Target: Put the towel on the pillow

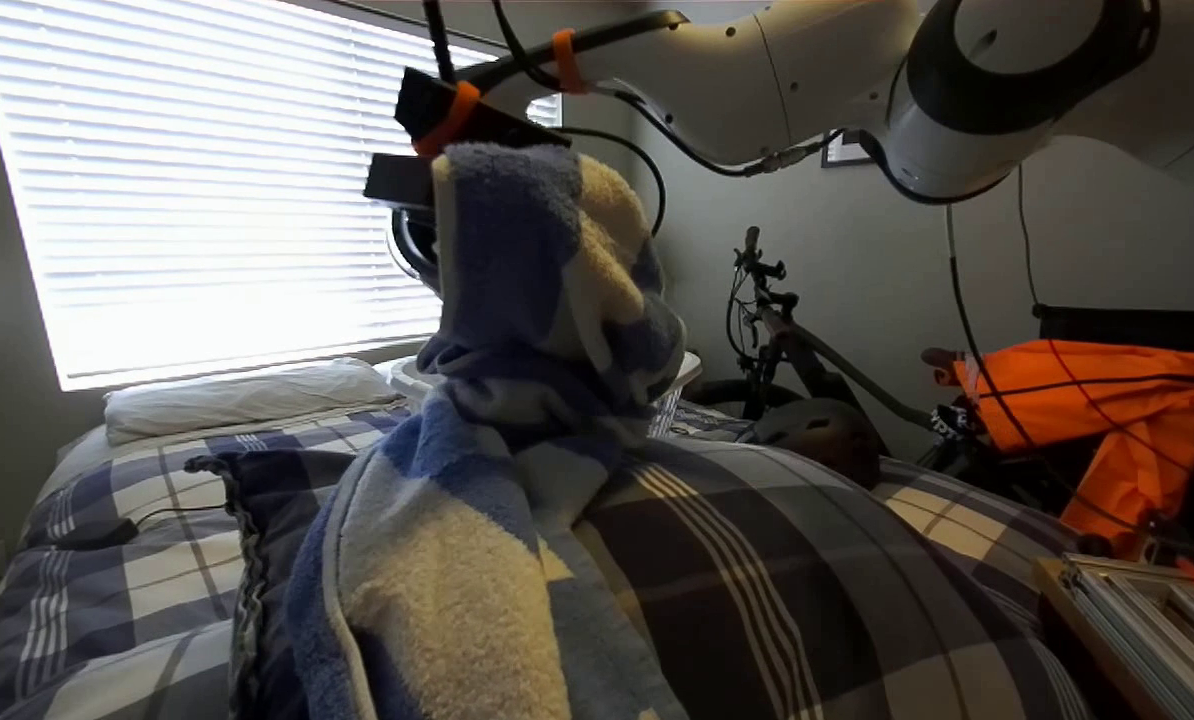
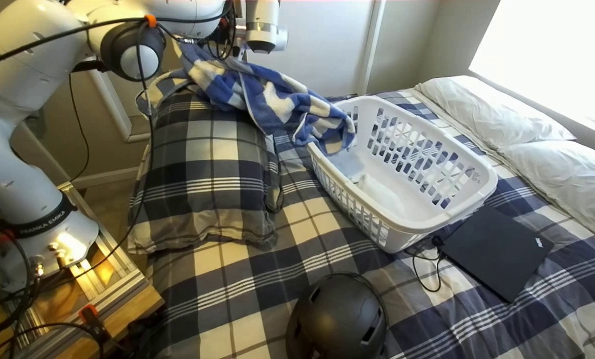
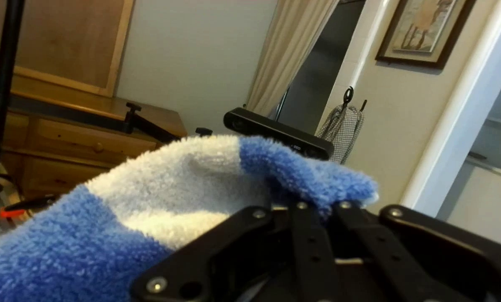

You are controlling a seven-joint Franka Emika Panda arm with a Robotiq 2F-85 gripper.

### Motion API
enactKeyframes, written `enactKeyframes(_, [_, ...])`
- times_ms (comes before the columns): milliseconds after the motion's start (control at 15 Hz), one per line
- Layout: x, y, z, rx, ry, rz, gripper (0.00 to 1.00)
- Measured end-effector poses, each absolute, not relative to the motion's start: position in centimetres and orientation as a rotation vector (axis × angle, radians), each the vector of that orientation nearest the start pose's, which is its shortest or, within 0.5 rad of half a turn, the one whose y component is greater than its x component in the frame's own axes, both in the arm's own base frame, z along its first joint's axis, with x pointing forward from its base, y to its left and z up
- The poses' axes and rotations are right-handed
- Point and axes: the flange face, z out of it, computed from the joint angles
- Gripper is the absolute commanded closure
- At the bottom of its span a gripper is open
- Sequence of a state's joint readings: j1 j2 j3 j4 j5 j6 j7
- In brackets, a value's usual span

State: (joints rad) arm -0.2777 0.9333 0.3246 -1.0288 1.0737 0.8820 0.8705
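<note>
Fluffy and rumpled, the blue-and-cream towel [image 2: 277, 101] hangs over one end of the plaid pillow [image 2: 203, 174], its lower part [image 1: 457, 600] cut off in an exterior view. The end effector [image 3: 324, 209] pinches it, fingertips hidden in the pile.

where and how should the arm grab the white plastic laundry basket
Probably by the rim of the white basket at the end nearest the flat black laptop, coming from above: it sits open side up with that rim bare, while the blue-and-cream terry towel hides part of the opposite end.
</note>
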Motion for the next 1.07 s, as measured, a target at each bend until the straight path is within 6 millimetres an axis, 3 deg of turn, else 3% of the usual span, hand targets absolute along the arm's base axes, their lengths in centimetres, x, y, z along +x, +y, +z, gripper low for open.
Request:
enactKeyframes(267, [66.4,12.5,35.4,-1.598,0.664,1.676,0.99])
enactKeyframes(400, [65.6,14.9,36.0,-1.605,0.768,1.703,0.99])
enactKeyframes(667, [63.1,17.4,39.7,-1.643,0.98,1.731,0.99])
enactKeyframes(1067, [57.2,18.7,46.4,-1.637,1.309,1.745,0.99])
